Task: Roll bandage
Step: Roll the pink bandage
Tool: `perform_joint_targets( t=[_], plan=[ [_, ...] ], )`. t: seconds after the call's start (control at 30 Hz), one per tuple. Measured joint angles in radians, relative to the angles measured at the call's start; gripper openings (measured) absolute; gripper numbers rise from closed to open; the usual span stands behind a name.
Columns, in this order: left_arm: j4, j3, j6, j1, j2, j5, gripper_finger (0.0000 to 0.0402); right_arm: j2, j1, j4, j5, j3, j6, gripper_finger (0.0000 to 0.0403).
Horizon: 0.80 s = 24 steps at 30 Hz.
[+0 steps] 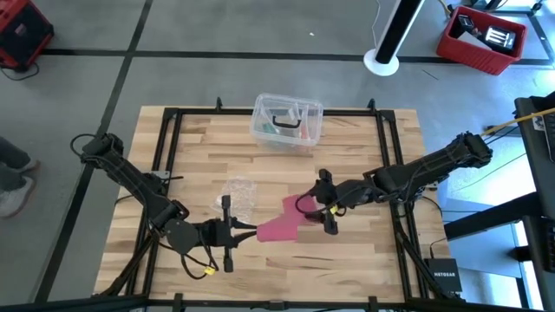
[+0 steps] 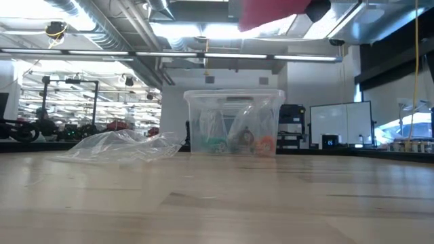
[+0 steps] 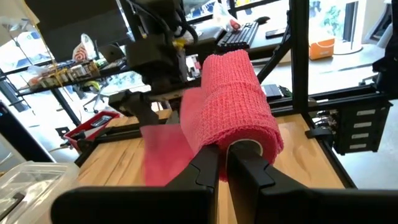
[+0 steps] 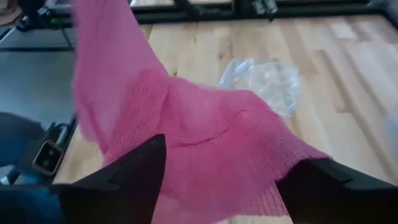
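The pinkish-red bandage (image 1: 279,227) hangs in the air between my two grippers, clear of the wooden table (image 1: 364,260). Its rolled part (image 3: 239,106) sits at the tips of my left gripper (image 3: 222,165), which is shut on it near the table's front (image 1: 251,229). A loose flat length (image 4: 205,137) runs from the roll to my right gripper (image 4: 230,174), right of centre (image 1: 314,204). That gripper is open, one finger on each side of the cloth. The low view shows only a pink patch of the bandage (image 2: 268,12) high at the top. My left gripper is shut on the bandage's rolled part at its near end (image 3: 244,148), where a pale inner ring shows. The fingers come nearly level from the table's left and lie along the roll's axis. The roll is lifted clear, and the loose strip trails off toward the other gripper. My right gripper has the loose cloth lying between its spread fingers (image 4: 140,171); I cannot tell whether they touch it.
A clear plastic box (image 1: 288,121) with small items stands at the table's far edge. A crumpled clear wrapper (image 1: 238,195) lies left of centre, just beyond my left gripper. Black frame rails (image 1: 169,147) run along the table's sides.
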Motion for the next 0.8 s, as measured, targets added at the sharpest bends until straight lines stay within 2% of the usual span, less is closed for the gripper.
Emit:
perform_joint_targets(
  t=[0.43,0.8],
  plan=[
    [0.008,0.0,-0.006,0.0,0.0,0.0,0.0013,0.005,-0.008,0.151,0.021,0.001,-0.004,0.0278],
    [0.012,0.0,0.021,-0.032,-0.041,0.0,0.0013,0.005,-0.007,-0.021,0.012,0.001,0.028,0.0278]
  ],
)
